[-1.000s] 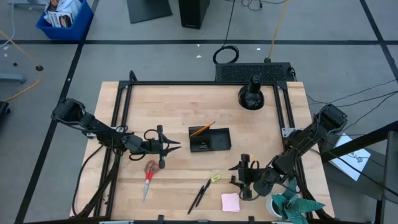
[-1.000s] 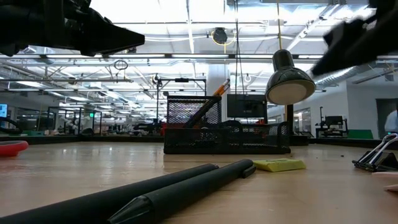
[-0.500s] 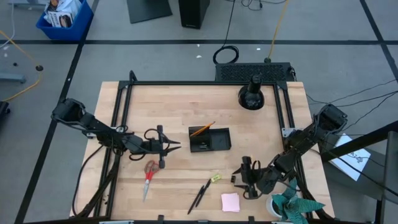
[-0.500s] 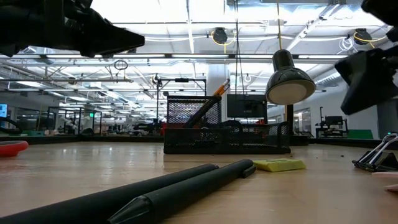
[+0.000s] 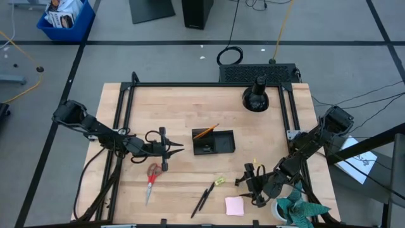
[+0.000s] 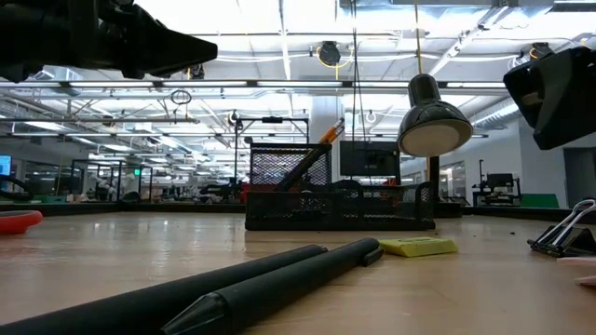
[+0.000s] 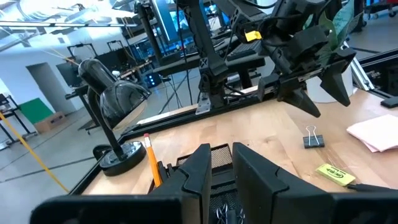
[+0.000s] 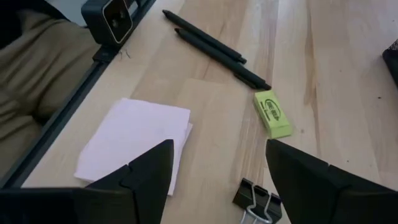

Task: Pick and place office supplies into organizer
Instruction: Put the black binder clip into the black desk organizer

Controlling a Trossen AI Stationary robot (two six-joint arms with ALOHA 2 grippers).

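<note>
Organizer (image 5: 213, 142) sits pretty much dead centre on your tabletop (image 5: 190, 107), a black mesh tray with one orange pencil (image 5: 205, 132) leaning out of its left compartment. Everything else is strung along the front edge. Your red-handled scissors (image 5: 150, 178) are toward the front-left corner. The two black pens (image 5: 204, 198) lie side by side near the middle of that edge, with the small yellow item (image 5: 219, 181) just beside their back ends. The pink sticky-note pad (image 5: 235, 206) is close to the front edge, right of the pens, and a black binder clip (image 8: 256, 200) rests between the pad and the yellow item.

Your right pincer (image 5: 251, 183) hangs above the binder clip, fingers (image 8: 149, 171) spread wide with nothing between them. Your left pincer (image 5: 166, 150) hovers off the surface just left of the organizer, above the scissors' side of the tabletop; fingers (image 7: 202, 168) sit narrow, only a slim gap, and it's empty too.

Black desk lamp (image 5: 255, 95) stands near the back-right corner, and the teal paper plant (image 5: 297, 209) is at the front-right corner.
</note>
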